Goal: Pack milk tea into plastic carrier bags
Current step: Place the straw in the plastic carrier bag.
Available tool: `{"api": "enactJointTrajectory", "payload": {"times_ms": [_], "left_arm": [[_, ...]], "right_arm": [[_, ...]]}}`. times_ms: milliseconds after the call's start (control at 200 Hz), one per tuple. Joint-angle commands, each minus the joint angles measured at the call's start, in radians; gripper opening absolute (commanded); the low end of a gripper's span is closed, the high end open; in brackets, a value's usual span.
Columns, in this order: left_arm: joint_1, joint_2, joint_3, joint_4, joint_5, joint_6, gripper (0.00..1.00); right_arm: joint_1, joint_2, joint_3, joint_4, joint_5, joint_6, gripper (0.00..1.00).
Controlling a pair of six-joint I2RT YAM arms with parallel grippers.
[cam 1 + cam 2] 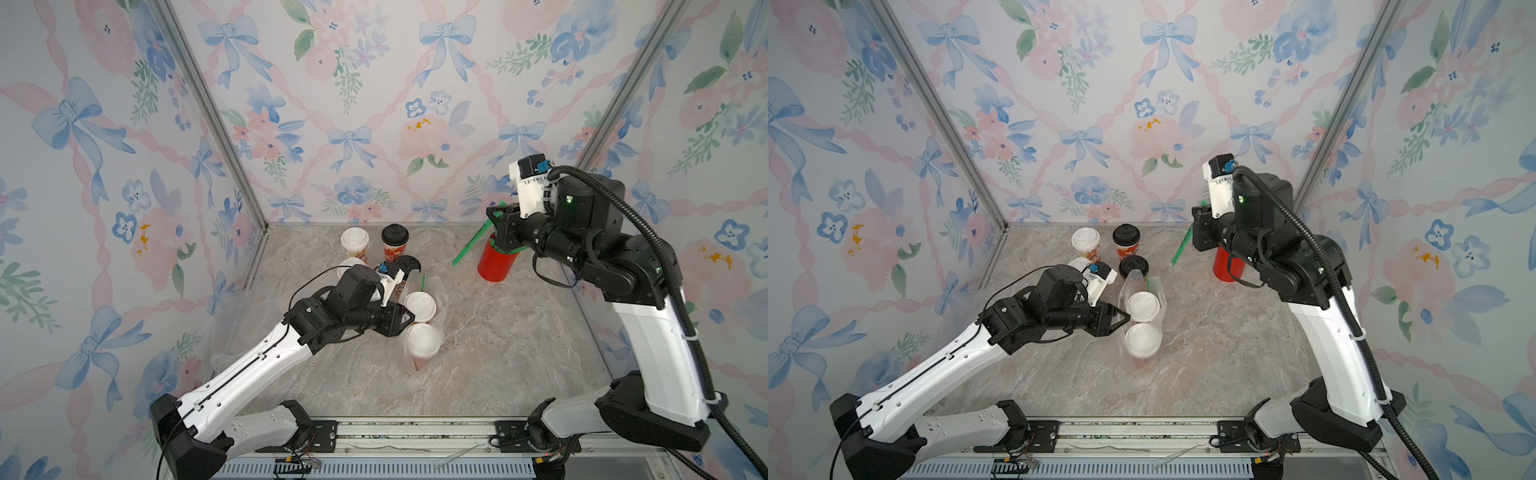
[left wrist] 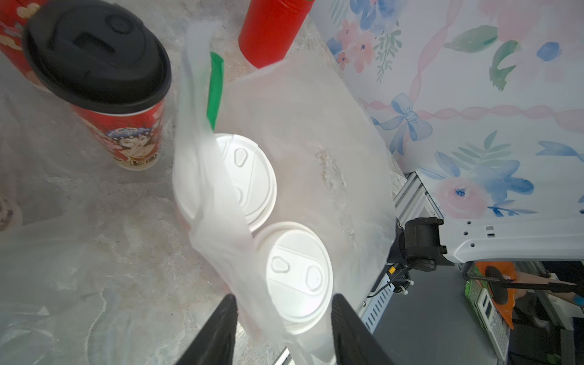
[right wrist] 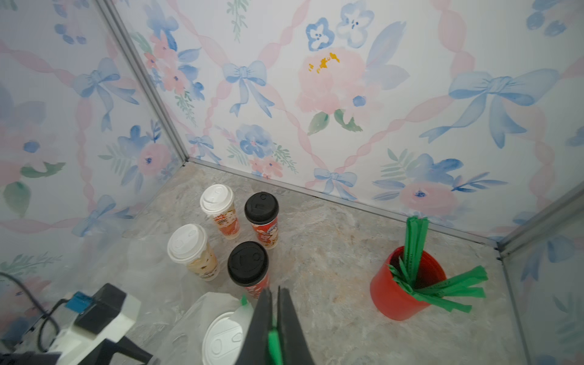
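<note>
Bag: thin clear plastic carrier bag [image 2: 316, 132], upright on the grey marbled tabletop [image 2: 94, 205].
Inside: two white-lidded cups [image 2: 252, 177] [image 2: 297, 275], side by side; flat green straw [image 2: 215, 85].
Left gripper [image 2: 283, 300]: black fingers spread, bag handle between them.
Beside bag: red-printed paper cup with black domed lid [image 2: 94, 53]; plain red cup [image 2: 271, 28].

I find the cell brightly and evenly lit. Both top views are reasonably sharp across the tabletop [image 1: 519, 353], and only a faint, soft-edged shadow lies beneath the left arm [image 1: 249, 365]. In the left wrist view the white-lidded milk tea cups are well exposed, with their lid relief clearly visible. The plastic carrier bag [image 2: 316, 132] lays a milky haze over everything behind it. The left gripper [image 2: 283, 298] is out of focus at close range. In the right wrist view the right gripper [image 3: 275, 292] and its green straw [image 3: 273, 344] blur likewise. The wallpaper [image 3: 38, 126] softens toward the frame edges. 1 green lamp [image 1: 568, 200] on the right arm [image 1: 648, 332] blooms slightly.
</note>
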Motion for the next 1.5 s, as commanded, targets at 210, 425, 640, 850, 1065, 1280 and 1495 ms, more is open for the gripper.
{"api": "enactJointTrajectory", "payload": {"times_ms": [210, 425, 640, 850, 1065, 1280, 1495], "left_arm": [[-0.053, -0.088, -0.087, -0.018, 0.065, -0.067, 0.35], [-0.055, -0.132, -0.099, -0.017, 0.053, -0.079, 0.23], [-0.056, -0.122, -0.095, -0.016, 0.051, -0.077, 0.12], [-0.056, -0.122, -0.091, -0.016, 0.039, -0.083, 0.06], [-0.056, -0.119, -0.076, -0.017, 0.036, -0.084, 0.01], [-0.056, -0.109, -0.069, -0.015, 0.040, -0.084, 0.00], [-0.055, -0.107, -0.064, -0.015, 0.044, -0.085, 0.00]], "right_arm": [[0.210, 0.005, -0.162, 0.074, -0.103, 0.087, 0.07], [0.306, -0.001, -0.213, -0.002, -0.033, 0.082, 0.07], [0.376, -0.040, -0.224, -0.115, 0.024, 0.095, 0.06], [0.417, -0.071, -0.275, -0.162, 0.008, 0.097, 0.05], [0.465, -0.075, -0.373, -0.080, -0.041, 0.099, 0.06], [0.508, -0.102, -0.467, 0.056, 0.031, 0.087, 0.07], [0.517, -0.178, -0.632, 0.228, 0.040, 0.056, 0.07]]}}
